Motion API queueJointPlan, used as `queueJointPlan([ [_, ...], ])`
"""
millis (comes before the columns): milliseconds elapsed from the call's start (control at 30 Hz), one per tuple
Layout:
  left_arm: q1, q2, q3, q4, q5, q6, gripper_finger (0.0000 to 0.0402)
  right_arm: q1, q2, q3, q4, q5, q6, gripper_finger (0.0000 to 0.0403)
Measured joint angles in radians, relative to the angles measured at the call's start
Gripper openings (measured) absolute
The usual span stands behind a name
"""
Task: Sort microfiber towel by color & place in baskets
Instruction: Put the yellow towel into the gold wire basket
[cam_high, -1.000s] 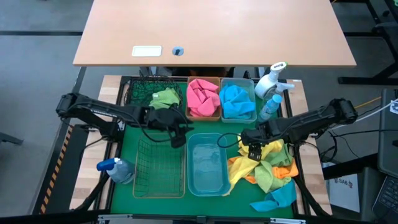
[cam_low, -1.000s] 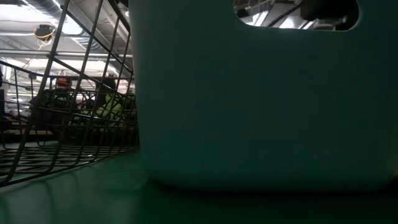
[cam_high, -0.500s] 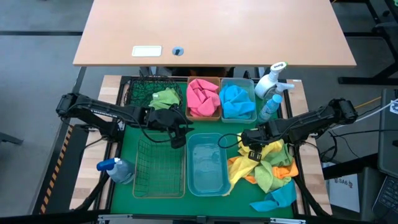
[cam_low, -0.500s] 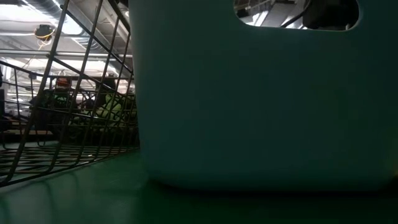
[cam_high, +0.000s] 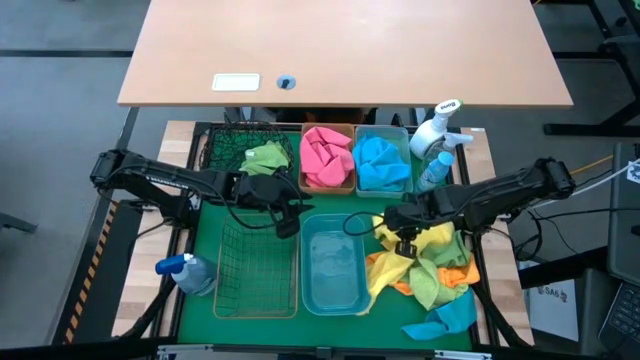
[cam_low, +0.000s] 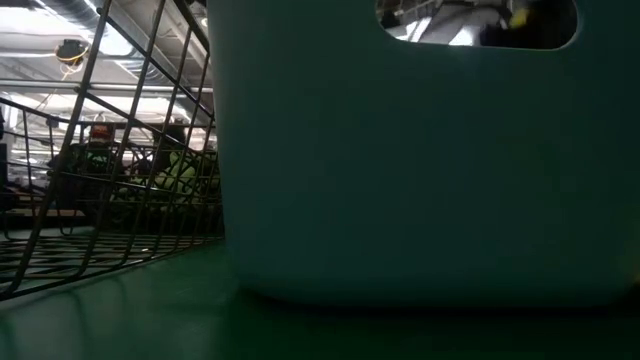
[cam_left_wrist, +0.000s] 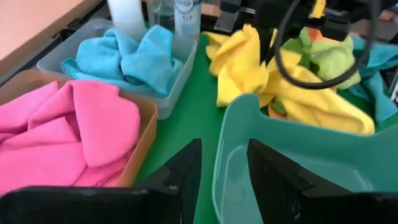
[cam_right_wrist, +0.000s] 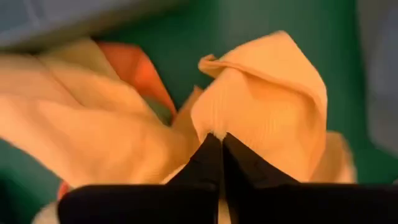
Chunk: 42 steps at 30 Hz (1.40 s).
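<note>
A pile of towels (cam_high: 430, 275), yellow, orange, green and blue, lies at the mat's near right. My right gripper (cam_high: 401, 240) is at the pile's far left edge, shut on a yellow towel (cam_right_wrist: 261, 93). My left gripper (cam_high: 288, 222) hovers open between the amber bin (cam_high: 305, 185) and the blue bin (cam_high: 333, 265), holding nothing. A green towel (cam_high: 265, 157) lies in the dark green mesh basket (cam_high: 222, 150), a pink one (cam_high: 327, 157) in the amber bin, and a blue one (cam_high: 382, 163) in the pale blue bin (cam_high: 405, 135). The rectangular wire basket (cam_high: 258, 272) and the blue bin hold no towel. My right gripper pinches a raised fold of the yellow towel (cam_right_wrist: 239, 124) between its two shut fingertips (cam_right_wrist: 208, 152). The fingers come from the table's right, slanting down. The rest of the towel (cam_high: 385, 265) lies on the pile and the mat.
Two spray bottles (cam_high: 437, 130) (cam_high: 434, 173) stand at the far right, beside the pale blue bin. A third (cam_high: 187, 273) stands at the near left, next to the wire basket. The low view is filled by the blue bin's wall (cam_low: 420, 160) and wire mesh (cam_low: 110, 170).
My right gripper has shut on the fold of the yellow towel and shifted slightly toward the table's left. A bit of yellow now shows through the blue bin's handle hole in the low view.
</note>
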<state>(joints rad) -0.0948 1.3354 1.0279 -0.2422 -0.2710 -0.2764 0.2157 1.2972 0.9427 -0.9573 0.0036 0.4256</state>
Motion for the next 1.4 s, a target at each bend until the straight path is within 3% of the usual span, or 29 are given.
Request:
queueJointPlan([
  [267,0.0,0.0,0.0,0.135,0.003,0.139,0.0125,0.0,0.0,0.185,-0.013,0.099,-0.082,0.0004],
  [567,-0.001,0.027,0.0,0.354,0.081,0.266,0.0132,0.0,0.0,0.34,0.023,0.233,-0.196,0.0003],
  [867,0.0,0.178,0.0,0.62,0.132,0.395,0.0175,0.0,0.0,0.35,0.295,0.206,-0.333,0.0002],
  [1067,0.0,0.242,0.0,0.675,0.132,0.418,0.0187,0.0,0.001,0.35,0.4,0.175,-0.385,0.0004],
  [1267,0.0,0.254,0.0,0.686,0.132,0.417,0.0181,0.0,0.001,0.35,0.476,0.169,-0.39,0.0005],
  [1400,0.0,0.254,0.0,0.694,0.132,0.417,0.0142,0.0,0.001,0.35,0.488,0.162,-0.39,0.0005],
])
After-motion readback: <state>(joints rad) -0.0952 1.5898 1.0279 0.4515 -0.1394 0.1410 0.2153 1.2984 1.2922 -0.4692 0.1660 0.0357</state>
